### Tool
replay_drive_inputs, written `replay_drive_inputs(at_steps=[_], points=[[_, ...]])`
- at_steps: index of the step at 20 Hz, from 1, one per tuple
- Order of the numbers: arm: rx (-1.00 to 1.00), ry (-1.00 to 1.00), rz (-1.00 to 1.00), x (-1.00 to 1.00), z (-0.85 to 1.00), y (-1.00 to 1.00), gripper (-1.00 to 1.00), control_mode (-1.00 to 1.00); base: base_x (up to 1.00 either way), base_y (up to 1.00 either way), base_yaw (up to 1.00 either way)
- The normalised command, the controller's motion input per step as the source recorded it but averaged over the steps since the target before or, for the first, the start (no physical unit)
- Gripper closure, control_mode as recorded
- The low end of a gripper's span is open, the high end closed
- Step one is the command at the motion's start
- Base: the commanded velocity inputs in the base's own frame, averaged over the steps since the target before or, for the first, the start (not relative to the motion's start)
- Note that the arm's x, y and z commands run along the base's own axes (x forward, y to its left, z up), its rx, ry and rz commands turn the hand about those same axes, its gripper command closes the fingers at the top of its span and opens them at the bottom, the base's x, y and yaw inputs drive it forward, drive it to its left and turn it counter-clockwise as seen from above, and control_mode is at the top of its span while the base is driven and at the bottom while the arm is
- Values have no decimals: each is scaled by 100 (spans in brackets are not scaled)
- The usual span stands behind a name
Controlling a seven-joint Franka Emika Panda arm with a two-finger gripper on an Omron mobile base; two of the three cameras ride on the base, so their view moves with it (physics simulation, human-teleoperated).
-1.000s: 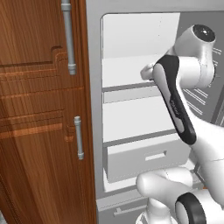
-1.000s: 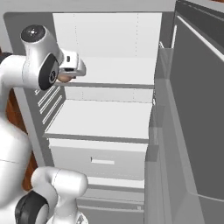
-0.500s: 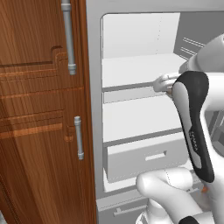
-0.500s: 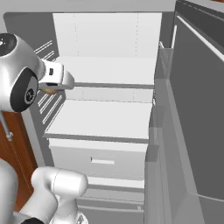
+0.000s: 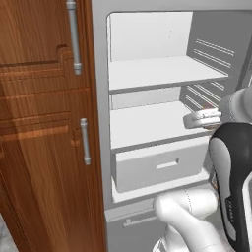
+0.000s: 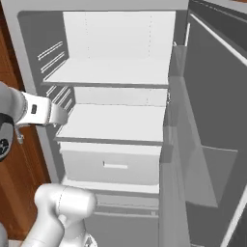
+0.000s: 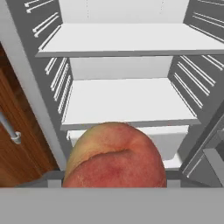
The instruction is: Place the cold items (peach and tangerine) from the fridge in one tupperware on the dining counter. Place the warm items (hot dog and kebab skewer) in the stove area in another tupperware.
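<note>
A large red and yellow peach (image 7: 114, 155) sits right in front of the hand camera, and it hides the fingertips. My gripper (image 5: 189, 120) is shut on it, just outside the open fridge (image 5: 147, 74) and level with the lower shelf (image 5: 152, 125). In the right base view the gripper (image 6: 61, 115) hangs at the fridge's left front edge. The fridge shelves are bare. The tangerine, hot dog, kebab skewer and tupperware are out of view.
The fridge door (image 6: 212, 120) stands open on the right. A tall wooden cabinet (image 5: 44, 123) with metal handles borders the fridge on the left. A white drawer (image 5: 157, 165) sits below the lower shelf.
The arm has drawn back out of the fridge and dropped from upper-shelf height to the lower shelf's level, with the peach still in the gripper.
</note>
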Motion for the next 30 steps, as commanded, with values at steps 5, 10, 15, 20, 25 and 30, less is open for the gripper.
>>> replay_drive_inputs(at_steps=[5, 10, 15, 20, 25, 30], points=[[0, 0, 0, 0, 0, 0, 100, 100, -98, 31, -7], [0, 0, 0, 0, 0, 0, 100, 100, -100, 20, -6], [0, 0, 0, 0, 0, 0, 100, 100, -100, 1, 0], [0, 0, 0, 0, 0, 0, 100, 100, -100, 0, -2], [0, 0, 0, 0, 0, 0, 100, 100, -100, 0, -7], [0, 0, 0, 0, 0, 0, 100, 100, -100, -9, -12]])
